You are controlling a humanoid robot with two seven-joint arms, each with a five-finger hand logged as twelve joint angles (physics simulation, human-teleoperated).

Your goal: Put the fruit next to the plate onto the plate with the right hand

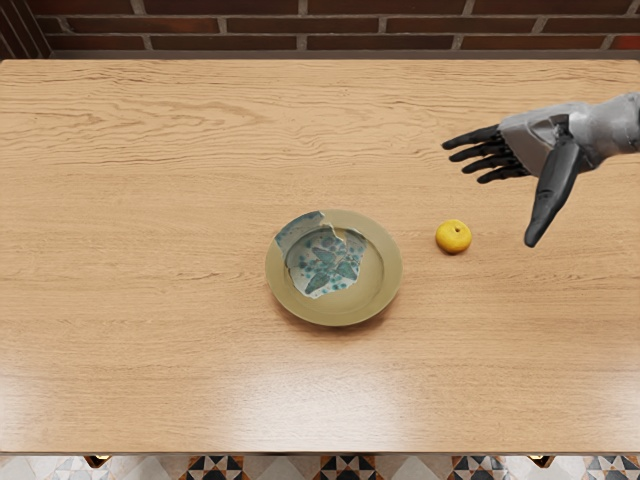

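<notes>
Right hand (525, 155) was open: we saw four dark fingers (480, 150) spread and pointing away from its arm (615, 120), thumb (548, 200) angled down toward the near edge, nothing in the grip. The arm came in from the right edge. We read the hand as above the table (150, 200), touching nothing; actual height we couldn't tell from this one view.

Fruit (453, 236), small, round, yellow-orange, sat on the wood on the finger side of the hand and nearer the camera than the palm. It was about level with the thumb tip, near it but clearly apart.

Plate (282, 285) lay past the fruit from the hand, so the fruit was between thumb and plate. We saw a bare strip of wood between fruit and rim, so no contact. Plate flat, olive rim, blue-green pattern in the middle.

Brick wall (300, 25) ran behind the far table edge, beyond the hand.
</notes>
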